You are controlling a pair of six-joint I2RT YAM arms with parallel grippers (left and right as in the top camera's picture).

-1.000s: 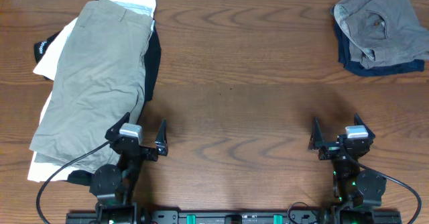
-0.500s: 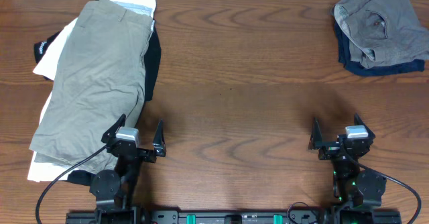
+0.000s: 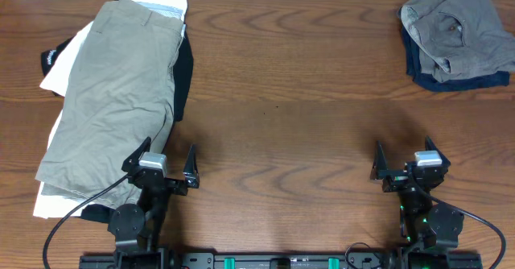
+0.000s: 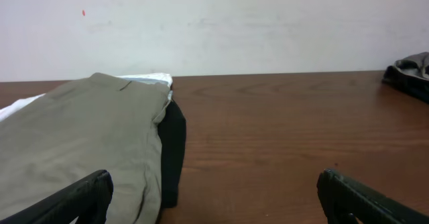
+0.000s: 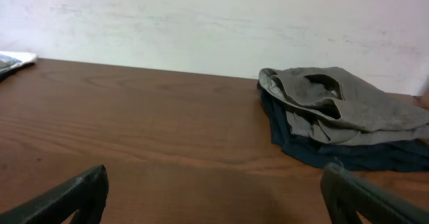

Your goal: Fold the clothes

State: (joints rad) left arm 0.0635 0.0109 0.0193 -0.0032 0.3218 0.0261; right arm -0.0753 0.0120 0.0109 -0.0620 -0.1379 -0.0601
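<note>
A flat pile of clothes lies at the left: khaki-tan shorts (image 3: pixel 117 92) on top of a white garment (image 3: pixel 58 69) and a black garment (image 3: pixel 186 68). In the far right corner, crumpled grey shorts (image 3: pixel 460 29) rest on a navy garment (image 3: pixel 425 74). My left gripper (image 3: pixel 168 158) stands open at the near edge of the left pile, its left finger over the khaki-tan shorts (image 4: pixel 74 143). The right gripper (image 3: pixel 405 159) is open over bare wood, well short of the grey shorts (image 5: pixel 342 106). Both the left gripper (image 4: pixel 214 185) and the right gripper (image 5: pixel 214 180) hold nothing.
The wooden table (image 3: pixel 290 84) stretches between the two piles. A pale wall (image 4: pixel 221 23) rises behind its far edge. Cables and the arm bases (image 3: pixel 273 261) sit along the near edge.
The left gripper drew back slightly toward the near edge a second ago and has since held still. The right arm and the clothes have not moved.
</note>
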